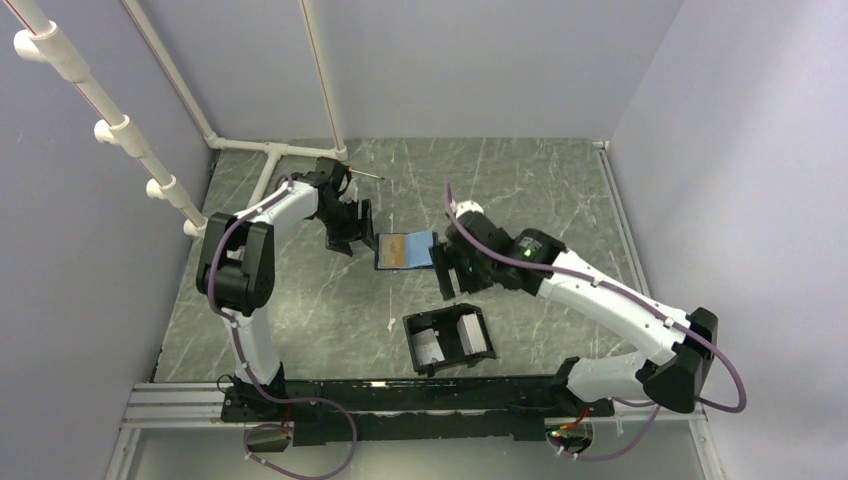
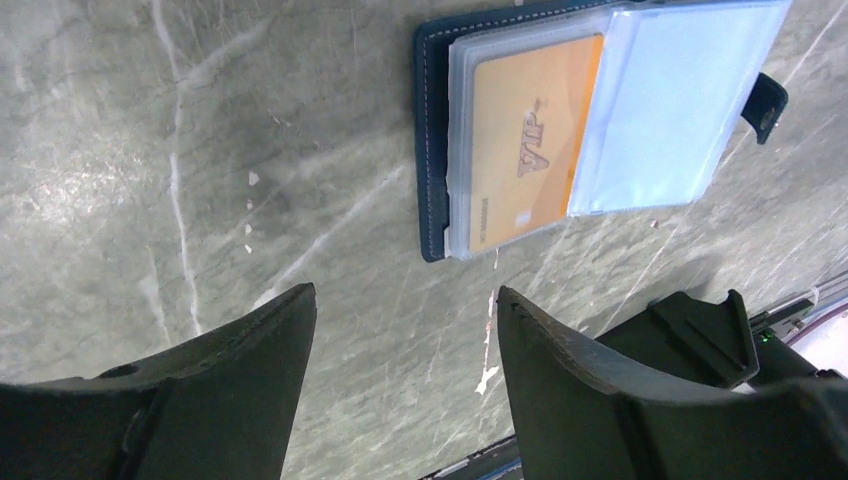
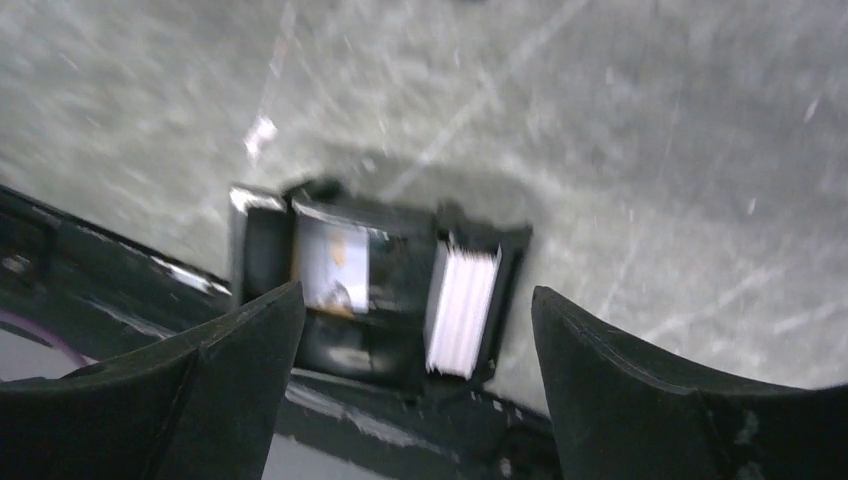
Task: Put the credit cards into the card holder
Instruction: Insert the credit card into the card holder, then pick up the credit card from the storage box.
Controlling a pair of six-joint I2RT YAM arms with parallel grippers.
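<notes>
Both grippers are empty, jaws apart: the left gripper and the right gripper. Nearest the arm bases, the black box contains a white strip and a pale piece too blurred to identify. Farther back, between the grippers, the open blue wallet has an orange-gold credit card in its clear sleeve.

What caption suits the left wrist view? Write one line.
Open left fingers above an open blue wallet with an orange-gold credit card sleeved inside.
</notes>
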